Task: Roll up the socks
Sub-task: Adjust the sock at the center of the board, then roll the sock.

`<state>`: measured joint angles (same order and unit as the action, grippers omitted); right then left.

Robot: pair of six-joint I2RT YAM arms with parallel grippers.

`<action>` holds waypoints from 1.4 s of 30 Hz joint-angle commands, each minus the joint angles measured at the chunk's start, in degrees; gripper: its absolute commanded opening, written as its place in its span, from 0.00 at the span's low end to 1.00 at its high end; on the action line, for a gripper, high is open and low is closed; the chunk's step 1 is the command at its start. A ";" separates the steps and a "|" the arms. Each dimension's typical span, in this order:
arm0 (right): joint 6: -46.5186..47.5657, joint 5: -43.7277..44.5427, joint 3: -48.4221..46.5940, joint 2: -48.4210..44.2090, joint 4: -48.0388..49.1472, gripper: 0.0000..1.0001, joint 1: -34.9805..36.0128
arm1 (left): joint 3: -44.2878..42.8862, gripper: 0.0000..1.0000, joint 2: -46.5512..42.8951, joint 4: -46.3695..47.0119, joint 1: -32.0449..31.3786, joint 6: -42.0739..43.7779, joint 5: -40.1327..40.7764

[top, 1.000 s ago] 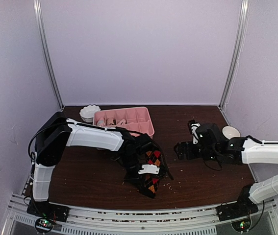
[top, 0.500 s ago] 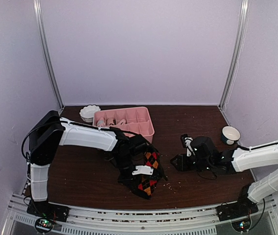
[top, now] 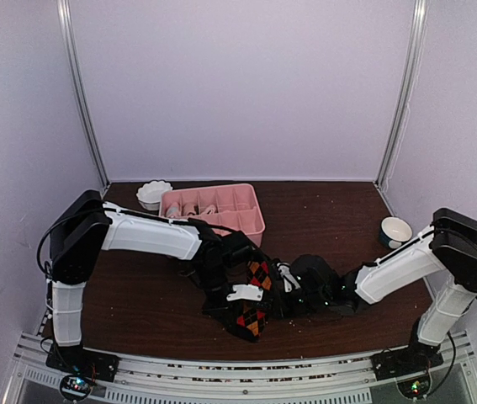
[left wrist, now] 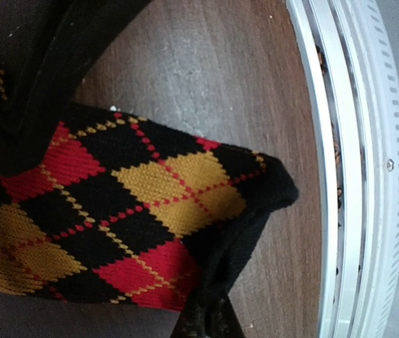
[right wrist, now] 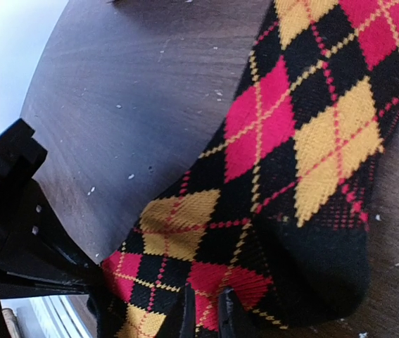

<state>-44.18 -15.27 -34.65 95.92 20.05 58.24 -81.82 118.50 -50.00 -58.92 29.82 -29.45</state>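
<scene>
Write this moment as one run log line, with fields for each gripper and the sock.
left gripper: pinching argyle sock | right gripper: fingertips on same sock, grip unclear | sock: not rolled yet

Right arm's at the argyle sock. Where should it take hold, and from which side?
Likely the plain black rounded end of the argyle sock, approached low from the robot's right. That end lies flat on the table with its edge free, whereas the near end is pinched at the left gripper.

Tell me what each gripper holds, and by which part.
The left gripper pinches the argyle sock by its black edge; the right gripper straddles its patterned part, grip unclear.
</scene>
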 commanded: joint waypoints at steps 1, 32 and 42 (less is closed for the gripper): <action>-0.25 6.63 -2.71 2.12 -5.86 0.10 0.08 | -0.23 0.00 -0.45 -0.02 0.33 -0.05 0.88; 5.63 16.45 13.32 -13.46 10.04 0.50 -1.23 | -15.99 0.00 11.75 -5.81 1.70 -3.37 -2.30; 20.56 17.15 23.00 -16.99 24.46 0.57 12.65 | -19.74 0.00 15.01 -9.72 2.07 -6.29 -5.17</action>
<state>-31.68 2.83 -12.69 78.35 35.48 67.68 -100.01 131.13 -57.58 -57.04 25.52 -32.23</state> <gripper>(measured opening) 0.556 0.006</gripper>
